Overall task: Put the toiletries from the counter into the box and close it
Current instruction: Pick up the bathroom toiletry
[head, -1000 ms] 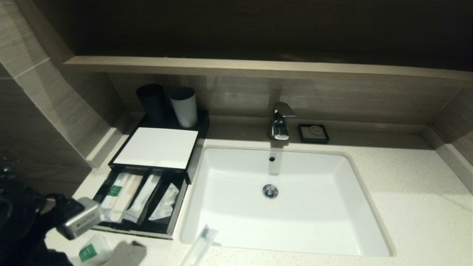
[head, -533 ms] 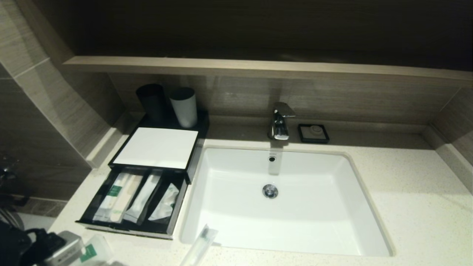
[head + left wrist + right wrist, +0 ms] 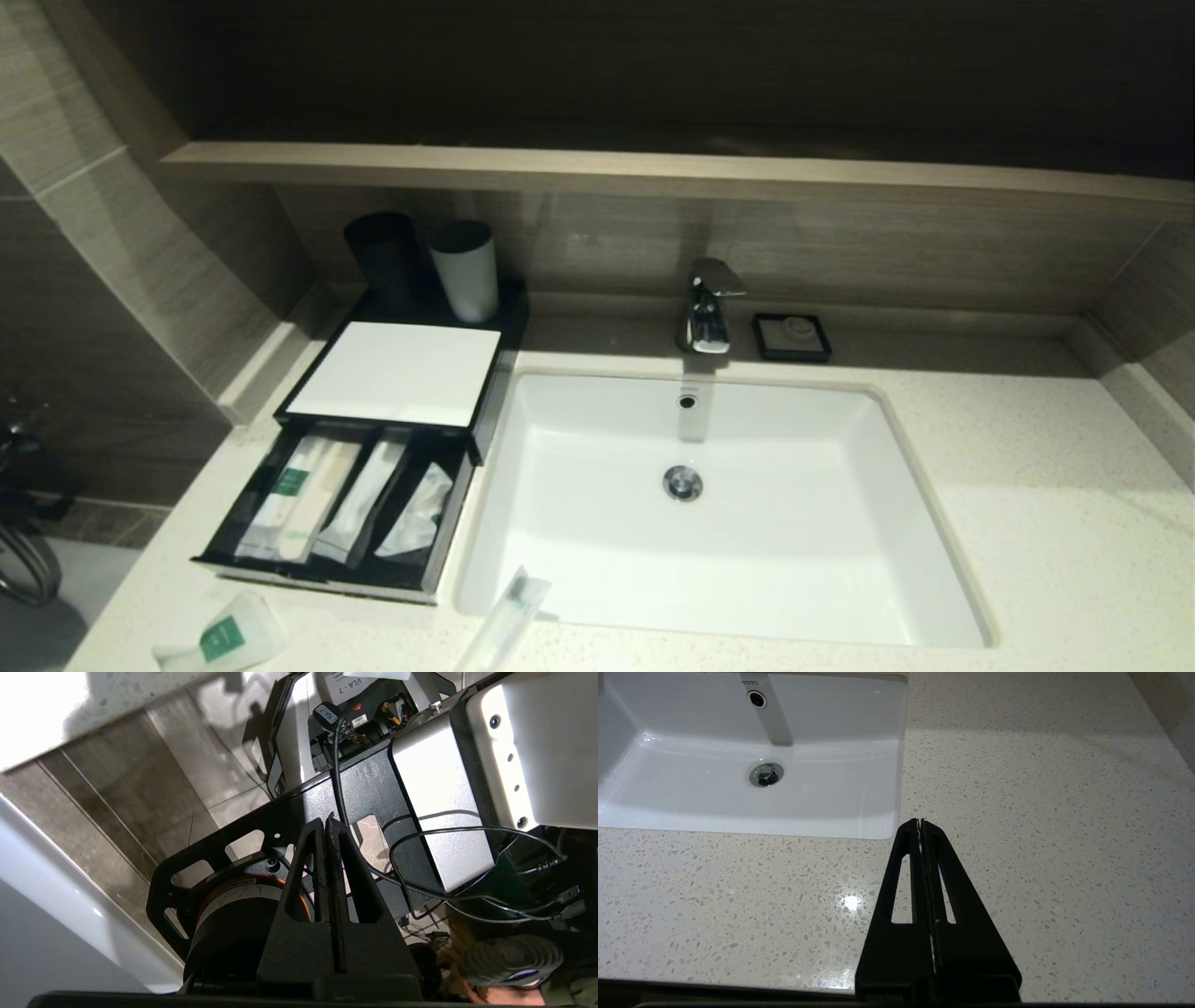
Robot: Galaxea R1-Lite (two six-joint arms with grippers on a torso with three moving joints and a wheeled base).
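The small white packet [image 3: 222, 638] is lying at the head view's bottom edge, which is cutting off its near end. The clear sachet [image 3: 504, 618] by the basin's front rim is also running off that edge, so its near end is not showing. In the box's open drawer [image 3: 425, 579], the far ends of the sachets are sitting hidden under the white top panel [image 3: 397, 371], and their print is too small to read. Neither arm is showing in the head view.

The box [image 3: 397, 373] has its drawer pulled open, and a white packet [image 3: 224, 637] lies on the counter [image 3: 1027, 485] before it.
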